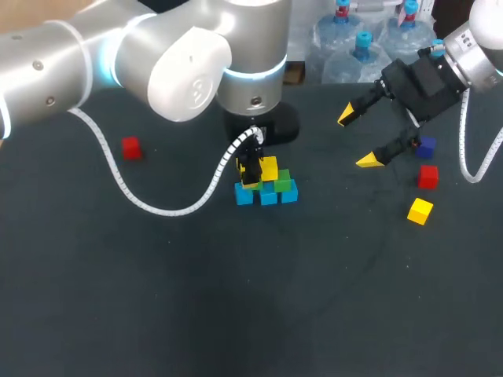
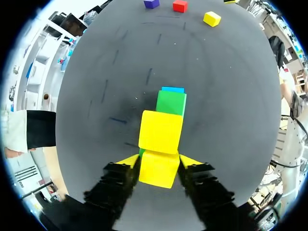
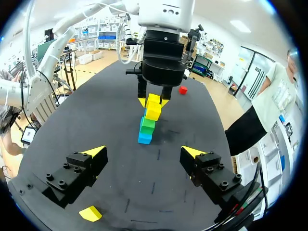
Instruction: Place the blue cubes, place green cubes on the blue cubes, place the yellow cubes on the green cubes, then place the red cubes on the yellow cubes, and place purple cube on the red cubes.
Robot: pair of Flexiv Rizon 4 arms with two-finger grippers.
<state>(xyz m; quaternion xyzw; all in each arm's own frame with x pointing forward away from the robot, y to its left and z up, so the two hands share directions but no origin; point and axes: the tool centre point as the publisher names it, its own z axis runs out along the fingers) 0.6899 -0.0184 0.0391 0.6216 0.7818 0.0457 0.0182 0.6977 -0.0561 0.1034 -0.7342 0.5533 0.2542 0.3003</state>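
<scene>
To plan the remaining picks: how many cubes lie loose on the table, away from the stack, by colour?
Red cubes: 2
Yellow cube: 1
Purple cube: 1
Total: 4

Cube pile (image 1: 269,188) at centre of table (image 1: 236,298). Left gripper (image 2: 159,163) at the pile's left end, a finger pressed to each side of the end cube (image 2: 158,174). Right gripper (image 1: 357,139) above right rear, fingers apart. Right side, back to front: rear cube (image 1: 425,147), middle cube (image 1: 427,177), front cube (image 1: 420,210). Lone cube (image 1: 130,148) far left.
</scene>
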